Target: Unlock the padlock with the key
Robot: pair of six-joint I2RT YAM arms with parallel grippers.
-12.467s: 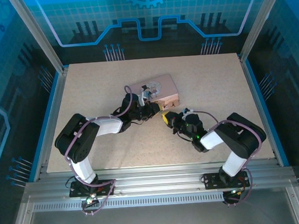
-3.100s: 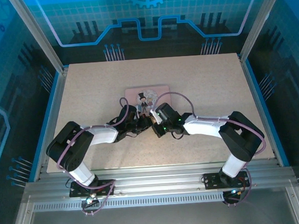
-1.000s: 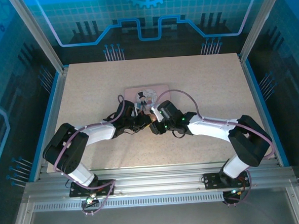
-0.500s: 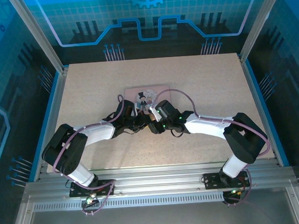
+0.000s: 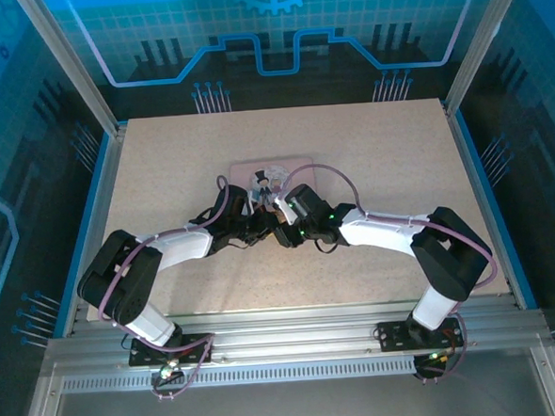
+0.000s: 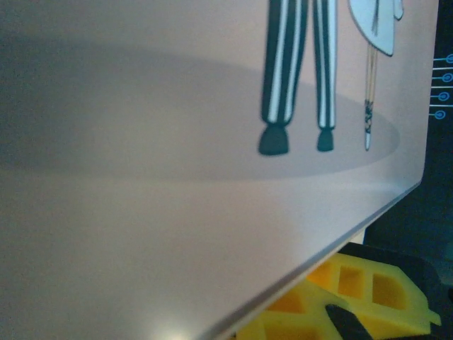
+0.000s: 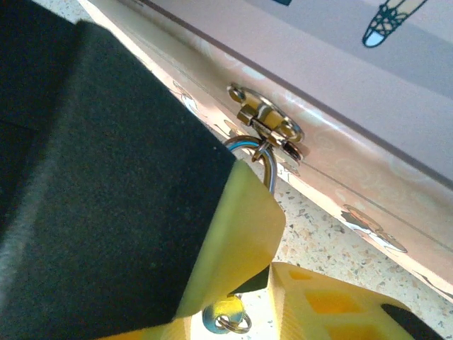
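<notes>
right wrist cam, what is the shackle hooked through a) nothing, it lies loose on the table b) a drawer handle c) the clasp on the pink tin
c, the silver shackle loops through the metal clasp on the pink tin's front wall.

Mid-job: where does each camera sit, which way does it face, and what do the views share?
Top external: above and behind the bases, looking down on the speckled beige table; left arm and right arm meet at the pink rectangular tin.
Left wrist: close over the tin's cartoon lid; a yellow finger at the bottom.
Right wrist: low beside the tin, facing its metal hasp and the small padlock's silver shackle; yellow, black-padded fingers in front.
Shared: all three show the tin.
</notes>
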